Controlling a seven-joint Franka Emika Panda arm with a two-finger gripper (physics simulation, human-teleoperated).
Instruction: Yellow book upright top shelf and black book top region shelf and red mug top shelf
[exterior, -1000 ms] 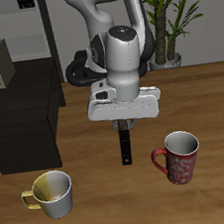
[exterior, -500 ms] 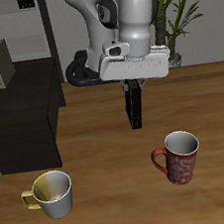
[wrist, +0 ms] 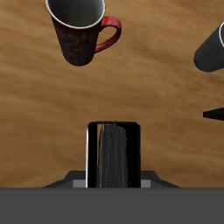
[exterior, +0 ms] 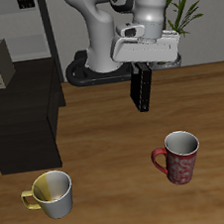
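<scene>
One item carried: fingers (exterior: 139,73) clamping black book (exterior: 140,90), hanging above surface (exterior: 108,144). Risking slip or swing, striking shelf (exterior: 25,120) edge at 3 o'clock.

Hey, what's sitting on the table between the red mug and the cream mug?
Nothing: in the exterior view only bare wooden table lies between the red mug and the cream mug.

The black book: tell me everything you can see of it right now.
The black book is thin, flat and dark, with a glossy sheen on the face that the wrist view shows. It hangs on end below the hand, which is shut on its upper end. It is lifted well clear of the wooden table, farther back than the red mug, touching nothing but the hand.
</scene>
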